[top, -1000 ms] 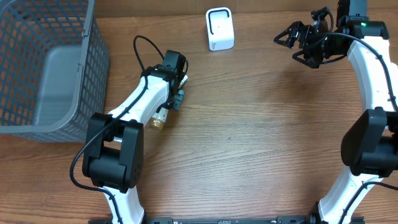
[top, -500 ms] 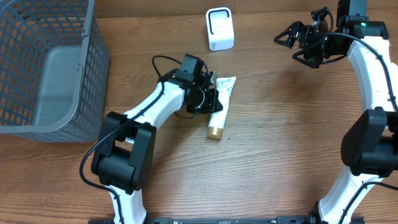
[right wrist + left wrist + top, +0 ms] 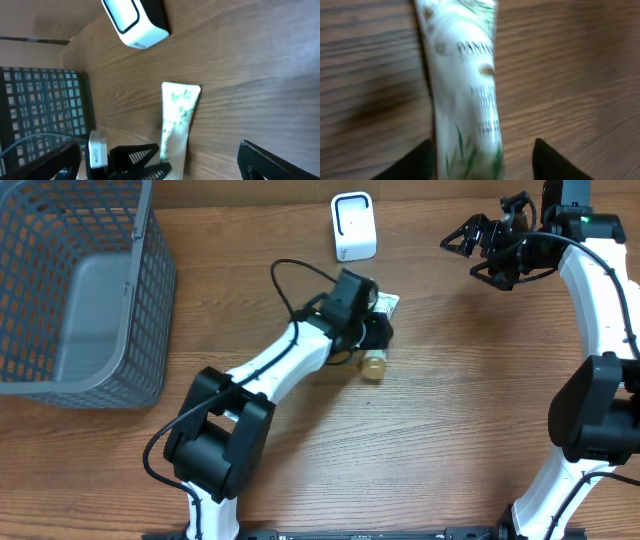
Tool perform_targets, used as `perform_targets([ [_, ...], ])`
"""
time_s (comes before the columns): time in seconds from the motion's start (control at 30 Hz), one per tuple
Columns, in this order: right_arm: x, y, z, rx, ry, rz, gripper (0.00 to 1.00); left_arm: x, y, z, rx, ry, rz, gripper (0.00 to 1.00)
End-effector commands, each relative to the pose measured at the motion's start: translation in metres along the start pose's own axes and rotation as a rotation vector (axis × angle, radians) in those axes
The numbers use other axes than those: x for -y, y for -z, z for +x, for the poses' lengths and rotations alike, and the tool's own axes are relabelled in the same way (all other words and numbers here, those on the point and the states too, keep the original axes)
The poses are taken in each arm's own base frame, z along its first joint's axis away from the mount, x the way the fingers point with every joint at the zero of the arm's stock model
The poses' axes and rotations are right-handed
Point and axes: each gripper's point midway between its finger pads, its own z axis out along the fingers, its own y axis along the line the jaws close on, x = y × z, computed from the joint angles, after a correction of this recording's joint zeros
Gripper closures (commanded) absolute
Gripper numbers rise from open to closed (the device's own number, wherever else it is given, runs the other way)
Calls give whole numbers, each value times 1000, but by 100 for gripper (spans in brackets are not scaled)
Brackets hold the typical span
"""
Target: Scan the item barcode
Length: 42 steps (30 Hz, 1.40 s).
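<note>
likely light, squashy, slick: release the tube (image 3: 467, 100) gently mid-body with left claw (image 3: 482, 145), parted astride it; right claw (image 3: 460, 252) spread empty.

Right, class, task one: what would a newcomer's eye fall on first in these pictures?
The white-and-green plastic tube with a gold cap lies in the middle of the wooden table, the left end effector straddling it with jaws apart. A white box-shaped scanner stands beyond it, and a grey mesh basket fills the far-left corner.
</note>
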Motion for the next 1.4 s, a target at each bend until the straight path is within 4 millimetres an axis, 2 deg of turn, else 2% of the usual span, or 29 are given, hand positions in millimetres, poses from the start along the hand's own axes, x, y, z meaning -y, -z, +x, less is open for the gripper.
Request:
perform_targets([
  [0.0,-10,7,11,-31,-78,-33,0,9,21,-24,44,-34,-32,32],
  [0.07,-18,8,12,-41,-61,-84,0,7,40,-41,59,-12,-49,46],
  [0.1,-20,8,13,-46,-64,-94,0,4,53,-52,67,4,-57,49],
  [0.17,-20,8,15,-54,-70,-95,0,-2,75,-69,86,31,-71,48],
  [0.23,-17,4,23,-79,-86,-54,0,-23,118,-98,122,70,-120,42],
  [0.27,-15,1,26,-85,-88,-28,0,-34,132,-106,139,91,-146,37],
  [0.3,-12,-3,31,-93,-85,13,0,-46,145,-113,155,115,-176,28],
  [0.33,-10,-7,35,-99,-79,49,0,-61,159,-120,168,145,-213,25],
  [0.43,-9,-23,47,-107,-20,177,0,-101,180,-128,183,224,-277,19],
  [0.47,-6,-29,50,-102,5,237,4,-116,185,-127,178,256,-296,6],
  [0.5,-6,-34,53,-97,33,287,10,-128,188,-125,169,284,-312,0],
  [0.53,-6,-39,57,-96,61,330,15,-137,190,-123,161,303,-324,0],
  [0.63,-11,-56,72,-90,135,450,16,-161,197,-116,132,357,-359,0],
  [0.73,-7,-76,86,-54,163,559,18,-171,201,-113,131,369,-397,0],
  [0.83,-6,-101,108,-76,197,567,20,-171,201,-113,131,369,-399,0],
  [0.93,-5,-118,124,-96,228,561,23,-171,201,-114,132,368,-398,0],
  [1.0,-4,-124,127,-92,243,561,30,-171,201,-114,133,368,-398,0],
  [1.03,-1,-131,130,-87,259,570,37,-171,201,-114,134,368,-397,0],
  [1.13,19,-138,132,-46,268,669,41,-170,200,-114,133,366,-397,0],
  [1.23,30,-149,136,-53,290,721,43,-171,201,-114,134,368,-397,0],
  [1.33,27,-163,142,-59,324,711,45,-171,201,-114,134,369,-398,0],
  [1.37,25,-167,143,-52,343,719,50,-171,201,-114,134,369,-398,0],
])
